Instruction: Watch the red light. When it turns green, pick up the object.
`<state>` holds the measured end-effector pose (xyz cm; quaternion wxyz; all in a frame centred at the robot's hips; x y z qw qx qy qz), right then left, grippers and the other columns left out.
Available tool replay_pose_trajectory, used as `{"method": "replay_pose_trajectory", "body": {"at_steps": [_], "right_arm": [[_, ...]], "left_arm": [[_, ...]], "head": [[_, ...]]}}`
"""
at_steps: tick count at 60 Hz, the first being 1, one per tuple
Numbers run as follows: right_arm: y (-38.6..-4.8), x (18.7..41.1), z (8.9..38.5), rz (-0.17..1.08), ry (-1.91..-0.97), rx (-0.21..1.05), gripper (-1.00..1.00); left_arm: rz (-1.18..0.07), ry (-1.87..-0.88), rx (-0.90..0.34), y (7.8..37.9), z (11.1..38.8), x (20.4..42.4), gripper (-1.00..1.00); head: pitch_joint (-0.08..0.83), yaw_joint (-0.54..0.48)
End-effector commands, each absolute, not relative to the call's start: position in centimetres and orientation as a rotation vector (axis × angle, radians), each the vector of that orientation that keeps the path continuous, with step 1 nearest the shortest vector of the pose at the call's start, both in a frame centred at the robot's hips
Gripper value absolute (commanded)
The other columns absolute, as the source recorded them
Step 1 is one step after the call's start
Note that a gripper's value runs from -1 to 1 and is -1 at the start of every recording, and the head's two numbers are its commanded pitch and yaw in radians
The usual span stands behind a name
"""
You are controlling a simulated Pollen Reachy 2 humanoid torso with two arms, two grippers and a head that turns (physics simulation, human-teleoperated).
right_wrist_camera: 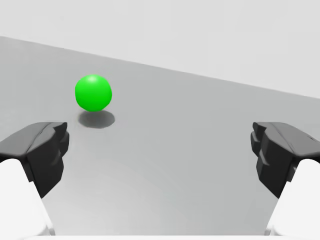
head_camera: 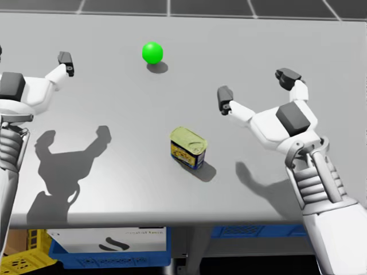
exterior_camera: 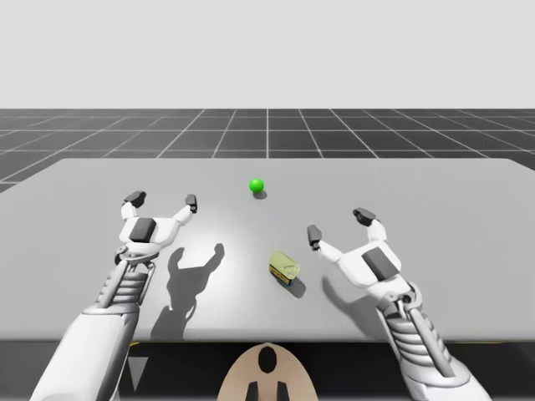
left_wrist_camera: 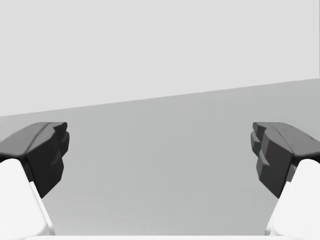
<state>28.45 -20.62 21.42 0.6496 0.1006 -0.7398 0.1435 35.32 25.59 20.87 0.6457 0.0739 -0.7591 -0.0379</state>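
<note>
My right gripper (head_camera: 256, 87), fingers spread wide, is nearer the yellow can (head_camera: 187, 148), which lies to its left, closer to me.

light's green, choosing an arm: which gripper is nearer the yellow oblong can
Right. My right gripper is open just right of the yellow oblong can, slightly beyond it; my left gripper, also open, is much farther off on its left.
</note>
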Motion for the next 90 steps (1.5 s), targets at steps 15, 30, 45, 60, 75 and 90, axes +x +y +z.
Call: {"method": "replay_pose_trajectory", "body": {"at_steps": [15, 30, 45, 60, 75, 90], "right_arm": [[-17.5, 20.6, 18.1, 0.585, -1.598, 0.487, -1.00], [-16.8, 21.2, 15.1, 0.709, -1.522, 0.605, -1.00], [-16.5, 24.7, 13.2, 0.675, -1.432, 0.637, -1.00], [-16.0, 27.3, 11.7, 0.658, -1.328, 0.664, -1.00], [-14.4, 28.5, 11.4, 0.659, -1.284, 0.705, -1.00], [-14.4, 28.2, 11.2, 0.691, -1.290, 0.705, 0.99]], "left_arm": [[-0.098, -1.718, 0.164, 25.5, 20.6, 35.4, -1.00], [-0.103, -1.709, 0.167, 25.4, 20.4, 35.5, -1.00], [-0.101, -1.709, 0.169, 25.4, 20.4, 35.5, -1.00], [-0.096, -1.711, 0.166, 25.4, 20.5, 35.5, -1.00], [-0.096, -1.710, 0.165, 25.5, 20.5, 35.6, -1.00], [-0.100, -1.709, 0.165, 25.4, 20.4, 35.6, -1.00]], "head": [[0.730, -0.06], [0.735, -0.06], [0.731, -0.06], [0.739, -0.06], [0.737, -0.06], [0.736, -0.06]]}}
